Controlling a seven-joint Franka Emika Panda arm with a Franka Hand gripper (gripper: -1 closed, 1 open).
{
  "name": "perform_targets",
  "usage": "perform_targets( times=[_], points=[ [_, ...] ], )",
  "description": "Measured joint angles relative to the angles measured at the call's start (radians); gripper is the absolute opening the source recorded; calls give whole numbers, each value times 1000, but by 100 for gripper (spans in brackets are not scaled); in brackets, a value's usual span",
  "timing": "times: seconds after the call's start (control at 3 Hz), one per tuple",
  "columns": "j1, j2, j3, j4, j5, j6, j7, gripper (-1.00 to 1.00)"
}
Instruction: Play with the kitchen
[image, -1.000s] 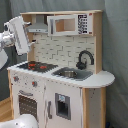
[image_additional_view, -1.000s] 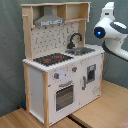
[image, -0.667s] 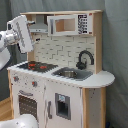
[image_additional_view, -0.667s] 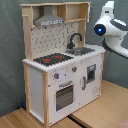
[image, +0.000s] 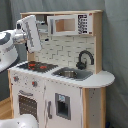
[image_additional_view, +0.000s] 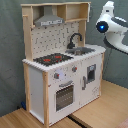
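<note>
The kitchen (image: 60, 75) (image_additional_view: 62, 60) stands on a wooden floor (image_additional_view: 107, 107) before a grey backdrop, filling the middle of both exterior views. The pincer (image: 31, 32) hangs above the stovetop (image: 34, 65) at the first exterior view's left; how its fingers stand I cannot tell. One sink (image: 72, 74), its contents unclear, sits under one black faucet (image: 85, 57). One oven door (image_additional_view: 64, 95), two knobs (image_additional_view: 58, 76).

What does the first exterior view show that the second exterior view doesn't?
Only the first exterior view: the microwave on the kitchen's upper shelf. Only the second exterior view: the grey hood and the arm's blue light. Both: stovetop, black faucet, sink, oven door.
</note>
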Motion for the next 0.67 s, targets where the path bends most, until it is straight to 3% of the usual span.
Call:
perform_targets(
  times=[0.33, 0.67],
  points=[
    [-1, 13, -19, -21, 0, 64, 4, 100],
    [-1, 15, -19, -21, 0, 66, 4, -100]
  ],
)
